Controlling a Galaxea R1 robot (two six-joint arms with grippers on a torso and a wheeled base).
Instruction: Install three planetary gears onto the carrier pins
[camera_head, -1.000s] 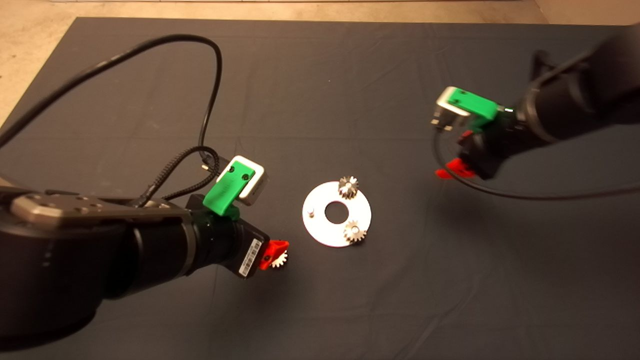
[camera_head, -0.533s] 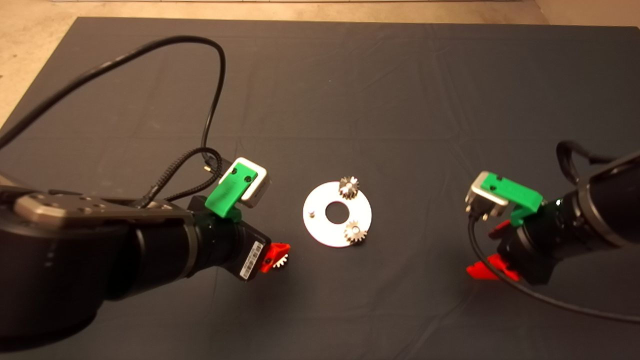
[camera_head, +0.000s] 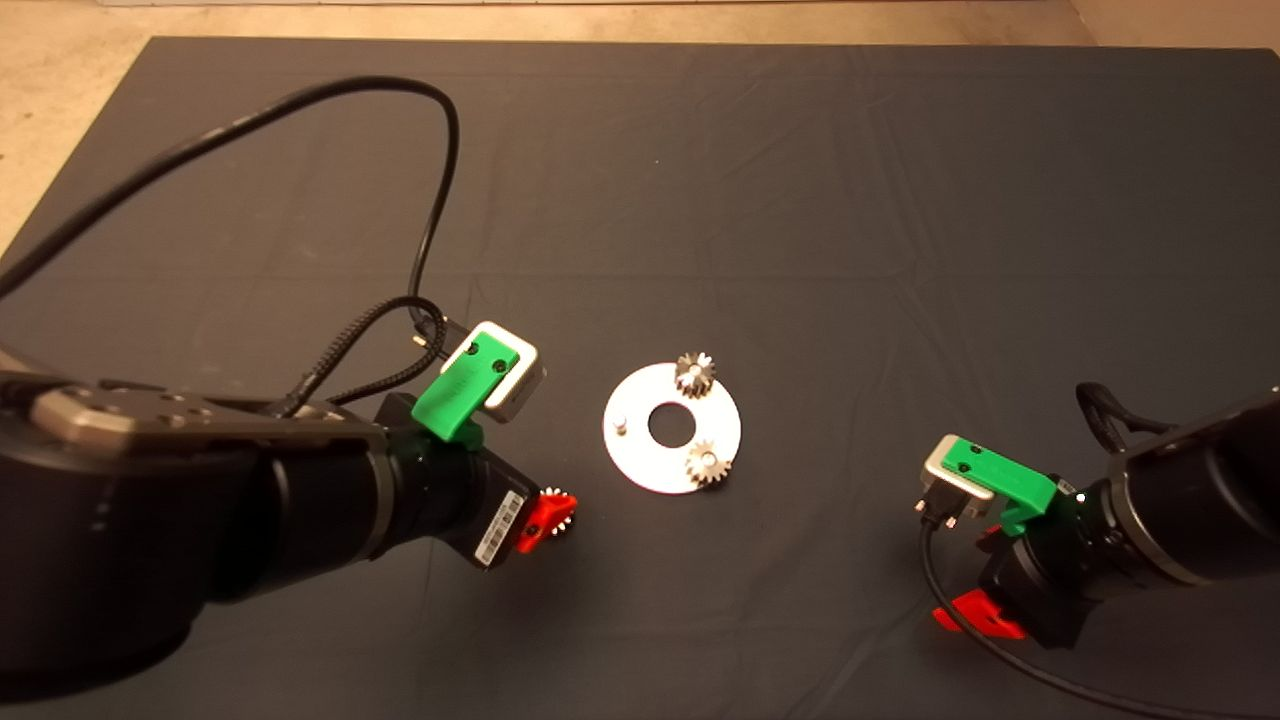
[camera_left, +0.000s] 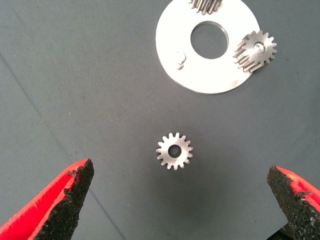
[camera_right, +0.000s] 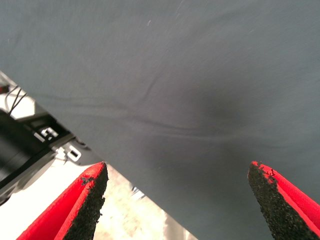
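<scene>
A flat silver disc (camera_head: 655, 468) lies mid-mat. Two planetary gears sit on its carrier pins, one at the far side (camera_head: 695, 374) and one at the near side (camera_head: 708, 464). The third pin (camera_head: 619, 424) on the left stands bare. The third gear (camera_head: 563, 509) lies flat on the mat, left of the disc. My left gripper (camera_head: 548, 512) hovers over it, open. In the left wrist view the gear (camera_left: 174, 150) lies between the wide-apart fingers (camera_left: 70, 200), untouched, with the disc (camera_left: 172, 50) and bare pin (camera_left: 181, 59) beyond. My right gripper (camera_head: 968, 585) is open and empty at the front right.
The left arm's black cables (camera_head: 430, 200) loop over the mat's left half. The right wrist view shows bare mat (camera_right: 190, 75) and its edge, with floor and part of the robot's base (camera_right: 30, 145) beyond. A cable (camera_head: 1000, 660) trails from the right wrist.
The right arm has swung from the far right of the mat down to the front right. The left gripper has barely shifted and stays over the loose gear.
</scene>
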